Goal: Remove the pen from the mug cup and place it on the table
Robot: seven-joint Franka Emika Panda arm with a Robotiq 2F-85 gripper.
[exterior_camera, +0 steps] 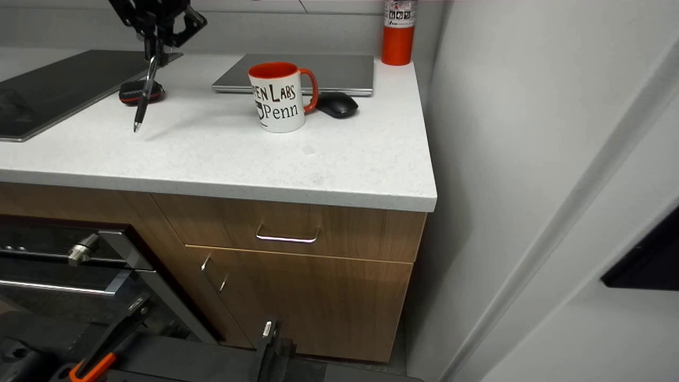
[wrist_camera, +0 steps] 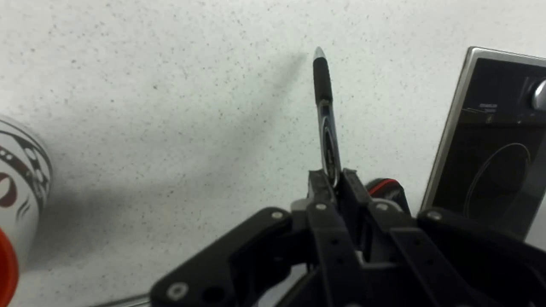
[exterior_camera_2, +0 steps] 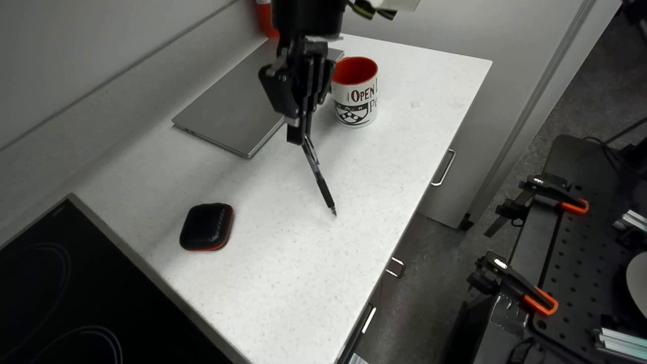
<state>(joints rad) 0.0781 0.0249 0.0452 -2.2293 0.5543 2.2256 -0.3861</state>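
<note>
Wrist view: with the hand (wrist_camera: 336, 179) pinching the pen (wrist_camera: 326, 111) by its clip end, tip down over the worktop (wrist_camera: 192, 106) and apart from the mug (wrist_camera: 22, 194), lower slowly, tilt it nearly flat, then release gently.

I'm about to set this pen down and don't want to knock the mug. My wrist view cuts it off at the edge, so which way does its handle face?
Observer: In an exterior view, the red handle of the mug is on the side away from the pen.
Operator: Is anything close to that handle?
Observer: Yes, a black computer mouse lies beside it; whether the two touch, I can't tell.
Operator: And anything tall by the wall?
Observer: A red-and-white canister stands at the back of the table.
</note>
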